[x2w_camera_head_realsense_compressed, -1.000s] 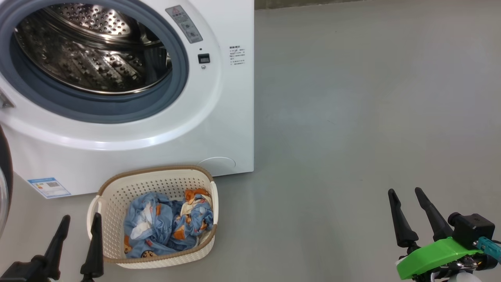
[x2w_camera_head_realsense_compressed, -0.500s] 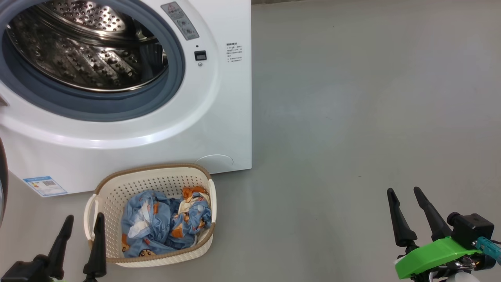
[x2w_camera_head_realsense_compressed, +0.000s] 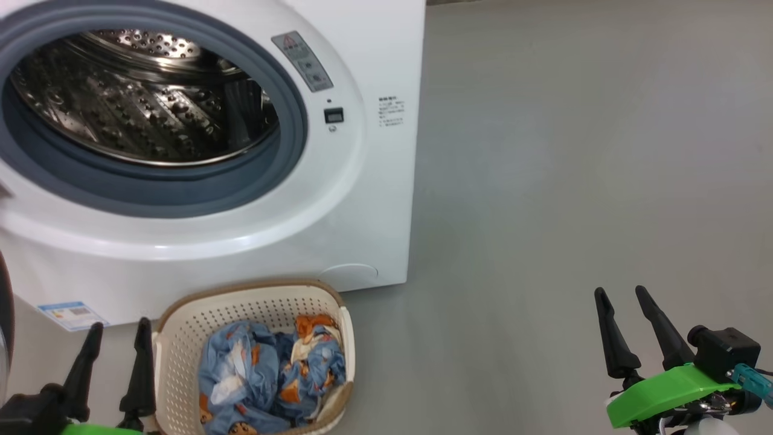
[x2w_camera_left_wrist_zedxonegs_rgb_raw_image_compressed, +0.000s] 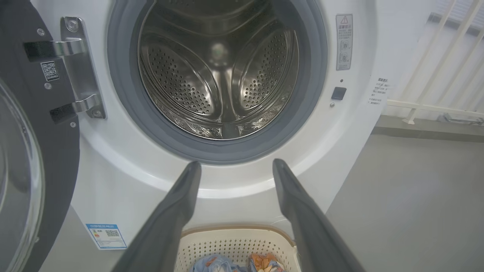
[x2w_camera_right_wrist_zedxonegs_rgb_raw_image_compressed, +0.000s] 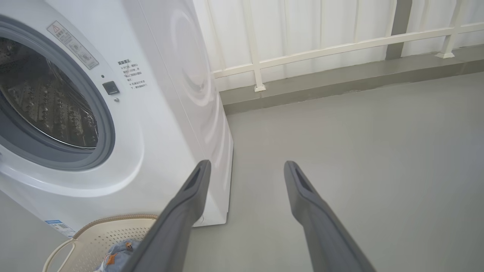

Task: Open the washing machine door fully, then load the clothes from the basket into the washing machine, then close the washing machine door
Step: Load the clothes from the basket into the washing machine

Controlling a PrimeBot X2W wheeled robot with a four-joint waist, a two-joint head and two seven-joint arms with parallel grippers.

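Grey floor (x2w_camera_head_realsense_compressed: 543,181), on which the basket (x2w_camera_head_realsense_compressed: 181,338) holding the clothes (x2w_camera_head_realsense_compressed: 272,374) is being shown set before the washing machine (x2w_camera_head_realsense_compressed: 374,199), washing machine door (x2w_camera_left_wrist_zedxonegs_rgb_raw_image_compressed: 22,151) swung wide; left hand (x2w_camera_head_realsense_compressed: 120,324) and right hand (x2w_camera_head_realsense_compressed: 619,290) are being held apart, empty; loosely pinched fabric is likely being dropped short of the drum (x2w_camera_left_wrist_zedxonegs_rgb_raw_image_compressed: 219,75).

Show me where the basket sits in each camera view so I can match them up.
Head view: basket at bottom left-centre, on the floor before the washing machine.
Left wrist view: basket at bottom centre, cut by the edge.
Right wrist view: basket in the bottom left corner, partly cut off.
Shared landmark: the blue label on the machine's lower front, near the basket's left side in each view.
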